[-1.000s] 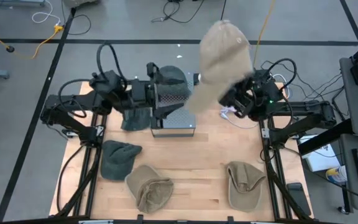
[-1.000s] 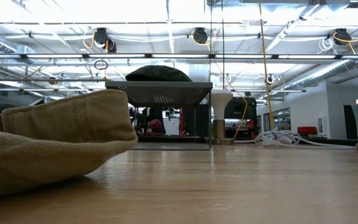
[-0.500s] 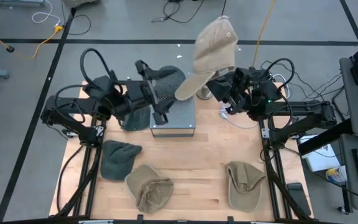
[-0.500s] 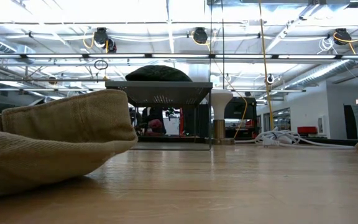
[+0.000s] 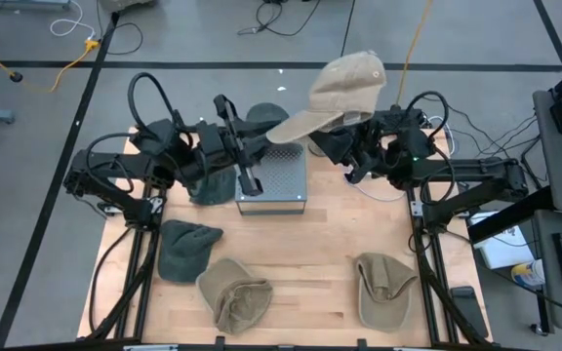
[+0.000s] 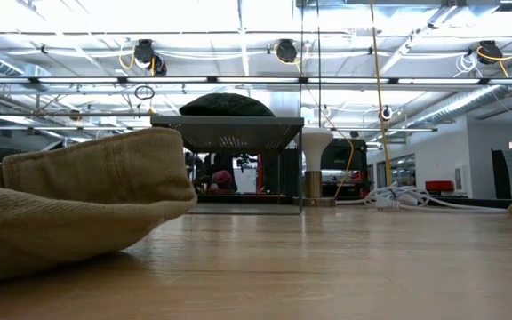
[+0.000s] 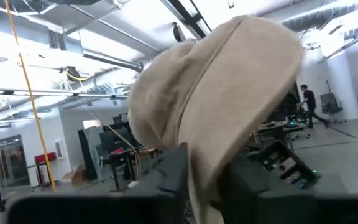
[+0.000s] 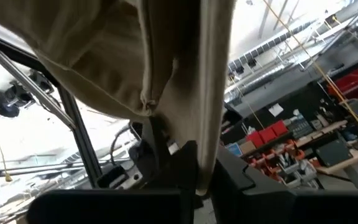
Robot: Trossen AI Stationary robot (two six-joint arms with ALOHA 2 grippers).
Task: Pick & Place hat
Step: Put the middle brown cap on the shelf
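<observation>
High view: I'm holding tan cap (image 5: 344, 88) above rack (image 5: 279, 180), right gripper (image 5: 344, 146) clamping its brim, left gripper (image 5: 261, 146) pinching brim tip; next, lowering onto rack.

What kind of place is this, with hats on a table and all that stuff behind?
Probably a robotics lab or workshop in a big industrial hall: two robot arms bolted to a wooden table, cables across the floor, and bare ceiling pipes with strip lighting.

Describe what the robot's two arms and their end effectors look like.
Both the left arm and the right arm are dark, jointed, with black cables looping above them. A small green light shows near the right wrist. Each end effector, left and right, has two flat dark fingers.
</observation>
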